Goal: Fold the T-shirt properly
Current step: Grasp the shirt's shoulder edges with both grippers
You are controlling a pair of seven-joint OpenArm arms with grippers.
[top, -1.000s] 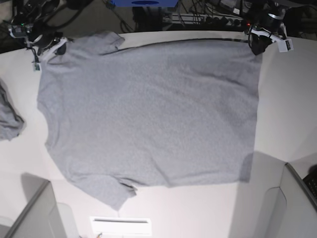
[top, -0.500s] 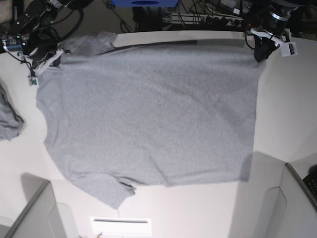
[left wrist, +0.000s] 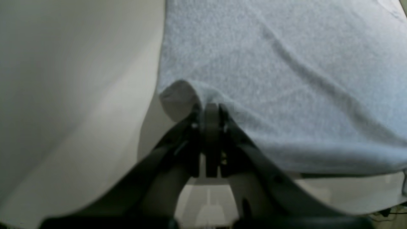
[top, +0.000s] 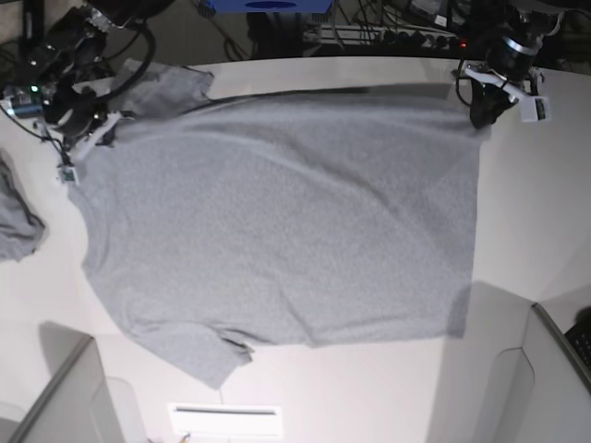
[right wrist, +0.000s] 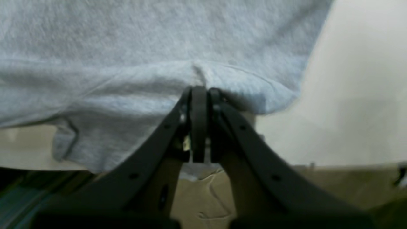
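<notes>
The heather-grey T-shirt [top: 277,221] lies spread on the white table [top: 536,212], plain side up, no lettering showing. Its far edge is lifted off the table. My left gripper [top: 480,118] is shut on the shirt's far right hem corner; the left wrist view shows the jaws pinched on a fold of grey cloth [left wrist: 254,63]. My right gripper [top: 92,137] is shut on the shoulder edge at the far left, beside the sleeve [top: 171,85]; the right wrist view shows closed jaws gripping the cloth [right wrist: 159,47].
A smaller grey cloth lump [top: 17,217] lies at the table's left edge. Grey panels [top: 65,397] [top: 540,383] stand at the near corners. A white label [top: 224,420] sits at the near edge. Cables and equipment [top: 388,28] lie beyond the far edge.
Both grippers have drawn the shirt's far edge slightly toward the near side and lifted it; the far sleeve has spread out more. The left side of the shirt has shifted a little.
</notes>
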